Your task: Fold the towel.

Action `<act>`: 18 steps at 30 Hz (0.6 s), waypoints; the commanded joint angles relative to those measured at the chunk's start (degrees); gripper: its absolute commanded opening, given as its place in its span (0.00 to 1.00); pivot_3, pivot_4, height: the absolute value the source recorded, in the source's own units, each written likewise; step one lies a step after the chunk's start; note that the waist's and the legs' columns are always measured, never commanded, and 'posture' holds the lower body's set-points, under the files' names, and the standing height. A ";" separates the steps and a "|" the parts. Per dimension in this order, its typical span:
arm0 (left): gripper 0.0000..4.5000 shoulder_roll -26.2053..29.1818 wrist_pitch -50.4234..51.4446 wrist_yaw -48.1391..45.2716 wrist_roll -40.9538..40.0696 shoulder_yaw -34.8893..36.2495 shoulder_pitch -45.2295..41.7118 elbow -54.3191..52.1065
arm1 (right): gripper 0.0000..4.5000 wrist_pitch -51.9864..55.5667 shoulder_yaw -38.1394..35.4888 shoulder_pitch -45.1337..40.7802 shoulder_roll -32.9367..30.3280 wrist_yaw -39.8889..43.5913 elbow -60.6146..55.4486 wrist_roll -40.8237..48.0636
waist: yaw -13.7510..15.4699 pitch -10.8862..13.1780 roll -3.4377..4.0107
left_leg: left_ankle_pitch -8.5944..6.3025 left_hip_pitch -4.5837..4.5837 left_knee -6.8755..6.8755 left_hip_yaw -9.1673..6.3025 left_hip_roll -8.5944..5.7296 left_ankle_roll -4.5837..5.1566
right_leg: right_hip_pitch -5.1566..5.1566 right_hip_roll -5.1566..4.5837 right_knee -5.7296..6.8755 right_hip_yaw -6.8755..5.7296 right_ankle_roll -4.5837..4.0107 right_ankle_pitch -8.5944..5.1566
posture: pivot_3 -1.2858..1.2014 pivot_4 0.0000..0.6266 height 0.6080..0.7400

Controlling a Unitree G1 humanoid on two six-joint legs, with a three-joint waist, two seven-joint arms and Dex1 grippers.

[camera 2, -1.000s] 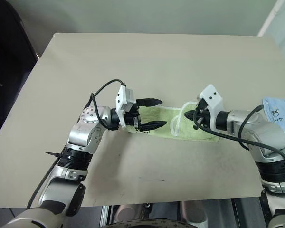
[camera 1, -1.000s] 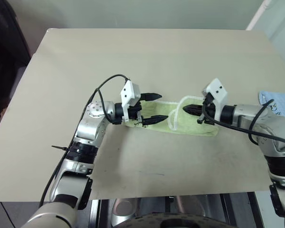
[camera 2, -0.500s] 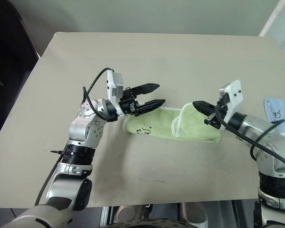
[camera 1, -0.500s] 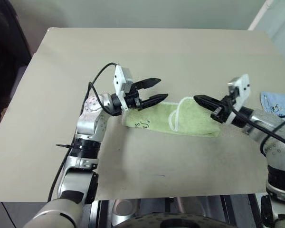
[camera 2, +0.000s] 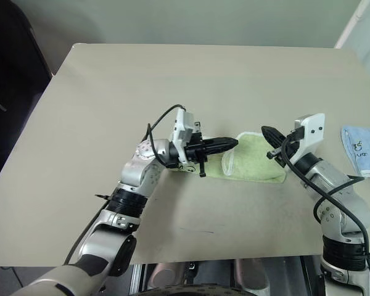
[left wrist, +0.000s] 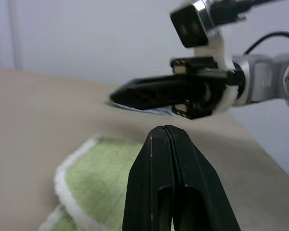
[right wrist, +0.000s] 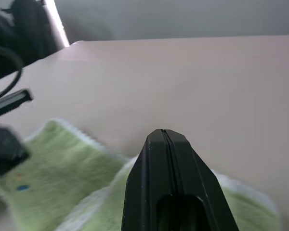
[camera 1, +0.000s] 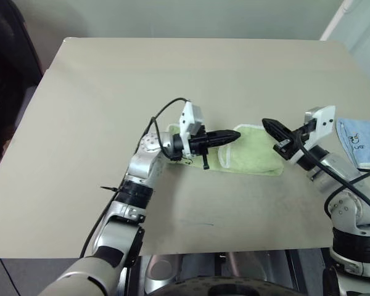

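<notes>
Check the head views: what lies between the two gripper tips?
In the left eye view, the folded green towel lies between the left gripper and the right gripper, with nothing else there.

Both arms are reached forward and turned inward. The left gripper (camera 1: 233,137) is pressed closed, empty; the right gripper (camera 1: 266,124) is likewise closed, raised, empty.

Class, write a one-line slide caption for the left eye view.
Two shut grippers, left gripper and right gripper, hover above a folded green towel on a beige table.
</notes>
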 commanded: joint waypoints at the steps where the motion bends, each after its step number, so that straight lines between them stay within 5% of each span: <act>1: 0.01 -2.03 -5.57 -0.43 3.21 -2.30 -1.90 2.43 | 0.00 -2.74 -0.36 -2.12 0.34 -2.20 2.24 -2.69 | 0.00 0.00 0.00 | 0.00 0.00 0.00 0.00 0.00 0.00 | 0.00 0.00 0.00 0.00 0.01 0.01 | 0.52 0.24 1.00; 9: 0.01 -3.04 -12.68 0.76 12.65 -8.41 -0.90 10.77 | 0.00 -9.20 4.89 -0.15 3.30 -2.58 11.94 -10.33 | -0.03 0.02 0.04 | -0.09 -0.01 -0.08 -0.01 0.02 -0.03 | -0.04 0.02 -0.08 0.00 0.49 0.19 | 0.52 0.24 1.00; 18: 0.01 -1.67 -13.72 2.26 17.13 -10.18 2.65 14.29 | 0.00 -17.76 7.91 2.76 7.52 -3.32 23.37 -16.63 | -0.01 -0.01 0.01 | -0.12 0.03 -0.03 -0.01 0.00 -0.01 | 0.04 -0.01 -0.09 0.01 0.04 -0.06 | 0.52 0.24 1.00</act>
